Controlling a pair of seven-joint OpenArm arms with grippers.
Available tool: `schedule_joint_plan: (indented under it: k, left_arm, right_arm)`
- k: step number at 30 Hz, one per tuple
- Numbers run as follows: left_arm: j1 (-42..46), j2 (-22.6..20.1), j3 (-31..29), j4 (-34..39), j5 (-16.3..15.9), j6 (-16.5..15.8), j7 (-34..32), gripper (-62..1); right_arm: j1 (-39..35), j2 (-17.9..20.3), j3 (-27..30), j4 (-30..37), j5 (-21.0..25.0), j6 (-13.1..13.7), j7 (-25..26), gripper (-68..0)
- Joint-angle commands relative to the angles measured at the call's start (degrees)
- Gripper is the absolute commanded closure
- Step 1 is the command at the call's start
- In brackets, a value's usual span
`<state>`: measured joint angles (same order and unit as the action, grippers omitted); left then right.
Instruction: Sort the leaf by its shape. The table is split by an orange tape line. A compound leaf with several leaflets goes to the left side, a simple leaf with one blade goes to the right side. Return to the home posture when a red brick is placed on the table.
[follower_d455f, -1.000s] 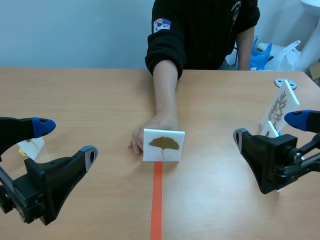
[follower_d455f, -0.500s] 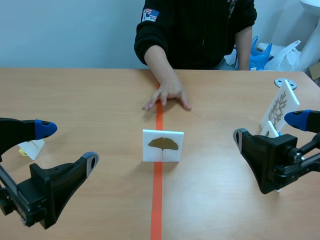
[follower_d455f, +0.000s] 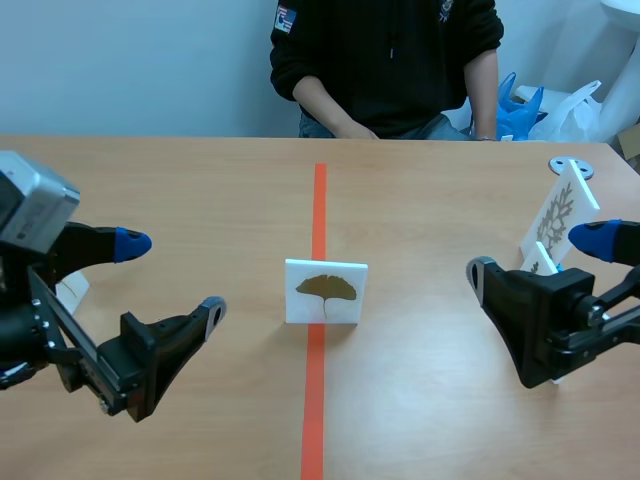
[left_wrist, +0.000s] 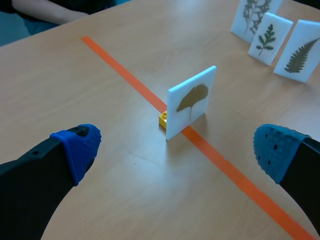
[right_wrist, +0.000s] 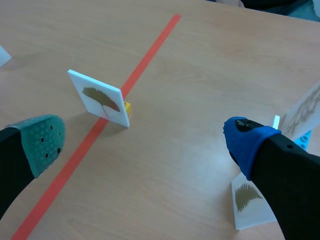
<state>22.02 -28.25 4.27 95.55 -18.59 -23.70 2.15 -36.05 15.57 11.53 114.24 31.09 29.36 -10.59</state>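
A white card with a single fan-shaped leaf (follower_d455f: 326, 292) stands upright on the orange tape line, propped by a small yellow brick (left_wrist: 163, 119). It shows in the left wrist view (left_wrist: 192, 100) and the right wrist view (right_wrist: 100, 99) too. My left gripper (follower_d455f: 170, 278) is open, low at the left, well short of the card. My right gripper (follower_d455f: 540, 250) is open at the right, away from the card. Nothing lies between either pair of fingers.
Several white leaf cards stand at the right, one fern-like (follower_d455f: 560, 212) and others (left_wrist: 265, 37) (right_wrist: 250, 200). A card (follower_d455f: 66, 293) lies at the far left. A person sits across the table (follower_d455f: 385, 60). A metal disc (follower_d455f: 570, 167) lies at back right.
The person's hand has drawn back from the card to the table's far edge. My left arm has moved forward and right toward the card. The right arm has not moved.
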Motion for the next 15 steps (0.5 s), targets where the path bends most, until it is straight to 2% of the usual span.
schedule_joint_plan:
  k: [1, 12, 15]
  left_arm:
    - [-1.5, 0.1, 1.0, -1.6, 0.1, 0.0, -1.9, -62.3]
    - [-13.6, 3.5, 8.7, -17.0, 5.0, 0.0, -7.5, -62.3]
    - [-17.1, 3.7, 11.8, -21.4, 5.2, 0.0, -9.0, -62.3]
  right_arm:
    - [0.7, 0.1, 0.6, 0.3, 0.6, 0.0, 0.6, -67.9]
    - [0.7, 0.1, 0.6, 0.3, 0.6, 0.0, 0.6, -67.9]
    - [0.7, 0.1, 0.6, 0.3, 0.6, 0.0, 0.5, -67.9]
